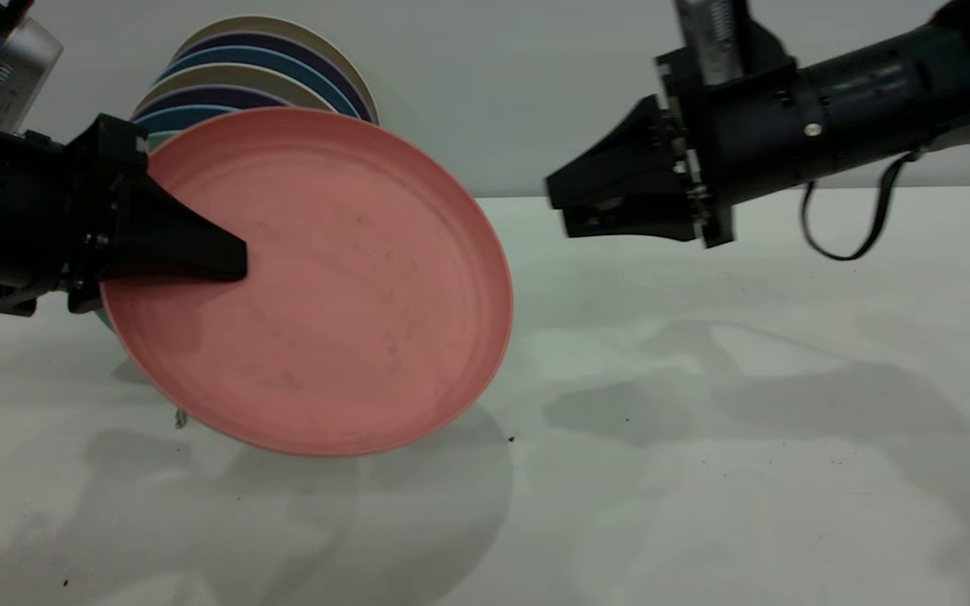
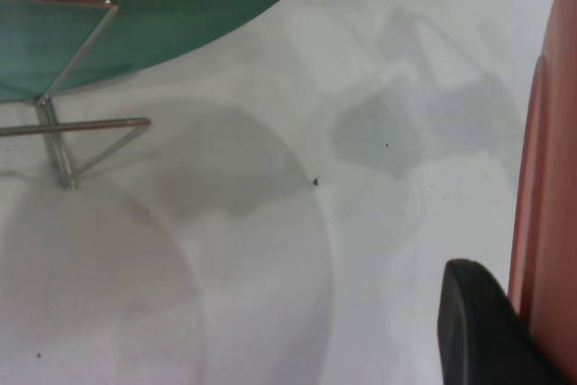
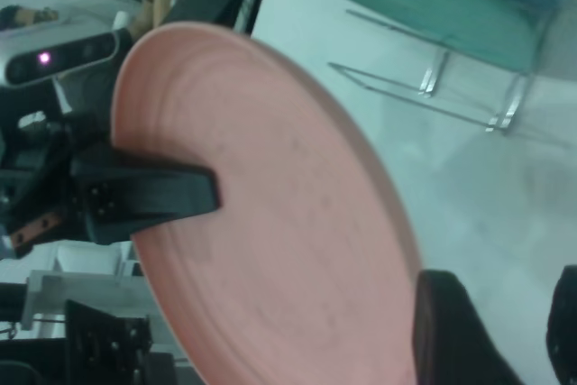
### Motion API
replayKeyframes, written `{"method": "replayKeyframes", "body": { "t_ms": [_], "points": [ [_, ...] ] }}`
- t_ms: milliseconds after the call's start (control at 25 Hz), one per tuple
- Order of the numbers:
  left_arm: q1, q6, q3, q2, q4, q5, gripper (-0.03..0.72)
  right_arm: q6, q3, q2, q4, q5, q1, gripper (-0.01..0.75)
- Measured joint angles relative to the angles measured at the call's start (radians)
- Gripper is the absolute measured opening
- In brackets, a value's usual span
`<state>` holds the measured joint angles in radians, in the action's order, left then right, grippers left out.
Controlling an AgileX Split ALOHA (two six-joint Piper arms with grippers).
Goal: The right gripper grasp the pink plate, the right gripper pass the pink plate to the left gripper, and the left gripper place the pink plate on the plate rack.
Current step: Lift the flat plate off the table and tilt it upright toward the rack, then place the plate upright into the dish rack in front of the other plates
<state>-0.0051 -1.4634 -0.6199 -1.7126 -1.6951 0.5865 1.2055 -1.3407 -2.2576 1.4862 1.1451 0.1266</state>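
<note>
Fingers of the left gripper [image 1: 228,257] pinch the pink plate [image 1: 317,282] by its rim, tilted in mid-air before the plate rack [image 2: 72,123]; the right gripper [image 1: 561,202] hangs well apart, jaws parted and empty.

Open gap between pink plate [image 1: 317,286] and right gripper [image 1: 573,206]. Behind the plate, stacked plates [image 1: 258,76] block; rack wires [image 2: 81,123] apparently free alongside.
</note>
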Motion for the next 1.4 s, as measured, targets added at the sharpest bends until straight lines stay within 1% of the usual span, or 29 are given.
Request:
{"method": "replayKeyframes", "body": {
  "t_ms": [200,360,520,640,760,840,920,1040,1120,1240,1400],
  "points": [
    [-0.001,-0.043,-0.001,0.0,0.021,-0.008,0.139,0.004,-0.001,0.0,-0.101,0.003,-0.068,0.291],
    [-0.001,-0.111,-0.047,0.0,0.157,0.02,0.139,-0.039,-0.002,0.0,-0.241,0.002,-0.14,0.291],
    [-0.001,-0.123,-0.162,0.0,0.361,0.084,0.139,-0.102,-0.002,0.0,-0.384,-0.014,-0.182,0.291],
    [-0.001,-0.134,-0.282,0.0,0.579,0.16,0.138,-0.141,-0.002,0.0,-0.468,-0.033,-0.186,0.291],
    [-0.002,-0.14,-0.419,0.0,0.85,0.251,0.138,-0.16,-0.002,0.0,-0.5,-0.051,-0.186,0.292],
    [-0.002,-0.14,-0.497,0.0,0.988,0.292,0.138,-0.161,-0.002,0.0,-0.502,-0.058,-0.186,0.292],
    [-0.002,-0.14,-0.569,0.0,1.091,0.303,0.138,-0.164,-0.002,0.0,-0.502,-0.066,-0.186,0.292],
    [-0.002,-0.14,-0.671,-0.002,1.191,0.295,0.138,-0.165,-0.003,0.001,-0.503,-0.074,-0.186,0.292],
    [-0.002,-0.145,-0.723,-0.004,1.225,0.28,0.138,-0.167,-0.003,0.002,-0.504,-0.076,-0.186,0.292],
    [-0.002,-0.17,-0.774,-0.004,1.235,0.243,0.138,-0.168,-0.003,0.006,-0.505,-0.077,-0.186,0.292],
    [-0.002,-0.213,-0.783,-0.005,1.238,0.196,0.138,-0.168,-0.004,0.006,-0.505,-0.078,-0.186,0.292]
  ]
}}
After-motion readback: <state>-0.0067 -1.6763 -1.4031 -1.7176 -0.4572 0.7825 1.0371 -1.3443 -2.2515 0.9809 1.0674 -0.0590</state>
